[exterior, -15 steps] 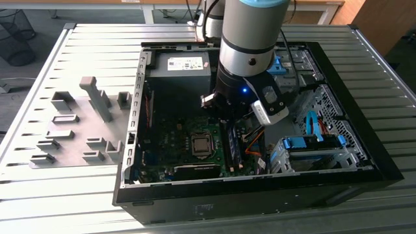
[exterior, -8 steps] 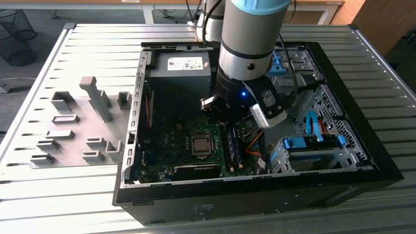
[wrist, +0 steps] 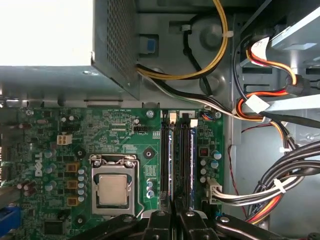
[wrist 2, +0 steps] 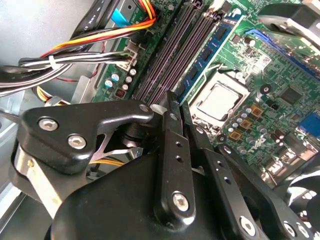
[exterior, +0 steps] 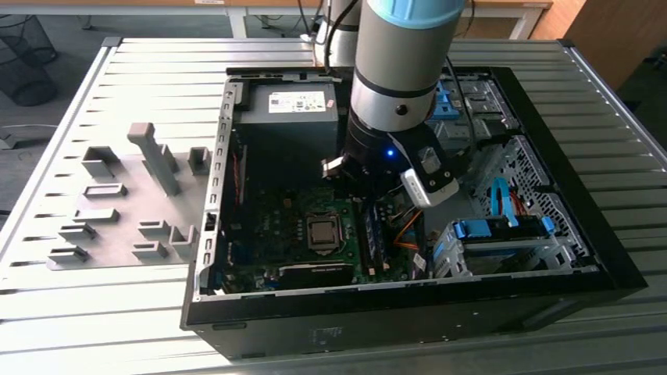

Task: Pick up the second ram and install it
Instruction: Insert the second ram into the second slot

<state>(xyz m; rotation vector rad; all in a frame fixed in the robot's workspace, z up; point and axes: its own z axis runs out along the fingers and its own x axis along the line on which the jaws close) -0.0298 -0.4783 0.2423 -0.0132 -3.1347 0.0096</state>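
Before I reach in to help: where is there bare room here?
Free: the slatted table beyond the grey fixture block, and in front of the computer case. Crowded: inside the case, where the gripper hangs over the memory slots, with the cable bundle alongside.

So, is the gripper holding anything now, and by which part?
Most likely a ram stick, by one end: the gripper has its jaws closed on it over the memory slots.

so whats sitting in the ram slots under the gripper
In the second wrist view, a blue-green ram stick stands in one slot; the neighbouring slots look empty. The gripper covers their near ends.
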